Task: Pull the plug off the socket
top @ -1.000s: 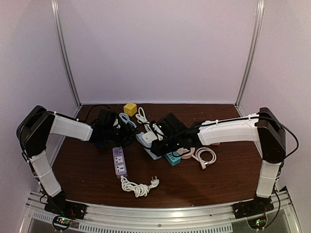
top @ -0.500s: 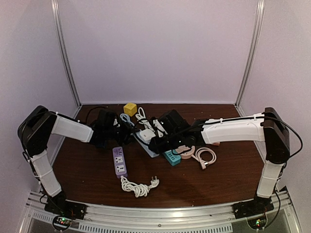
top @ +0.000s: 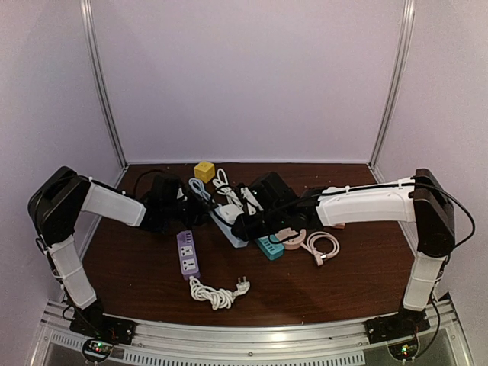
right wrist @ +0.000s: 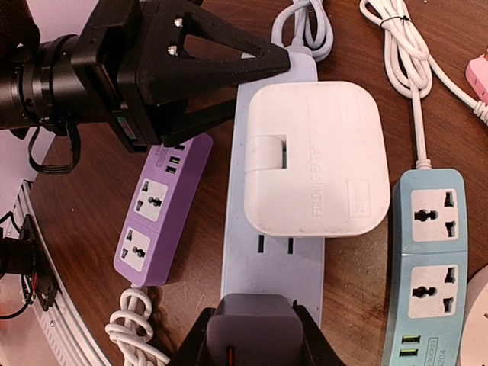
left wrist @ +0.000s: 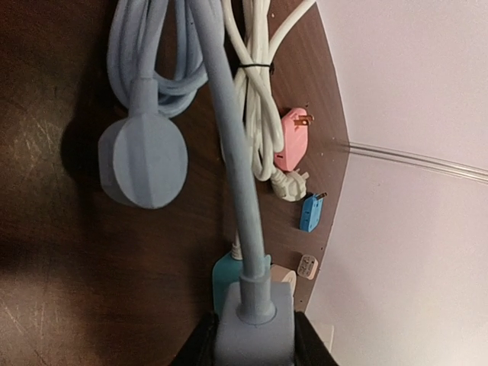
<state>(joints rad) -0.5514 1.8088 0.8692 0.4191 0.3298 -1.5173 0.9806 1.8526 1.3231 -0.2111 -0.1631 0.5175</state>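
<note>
The socket is a pale blue power strip (right wrist: pixel 278 259) held up over the middle of the table (top: pixel 229 230). A dark grey plug (right wrist: pixel 252 324) sits in its near end, and my right gripper (right wrist: pixel 252 339) is shut on that plug, one jaw on each side. A white folding adapter (right wrist: pixel 313 160) sits plugged in further along the strip. My left gripper (left wrist: pixel 255 339) is shut on the strip's other end (left wrist: pixel 255 328), where the blue cord (left wrist: pixel 232 152) leaves it. In the top view the left gripper (top: pixel 200 210) and the right gripper (top: pixel 242 226) face each other along the strip.
A purple power strip (top: pixel 187 254) with a coiled white cord (top: pixel 217 292) lies in front of the left arm. A teal strip (top: pixel 270 248) and a pink cable (top: pixel 324 245) lie under the right arm. A yellow cube (top: pixel 203 171) and white cords (top: pixel 223 181) lie at the back.
My left jaws have closed onto the cord end of the blue strip. The right arm reached slightly further left early on, keeping its grip on the plug.
</note>
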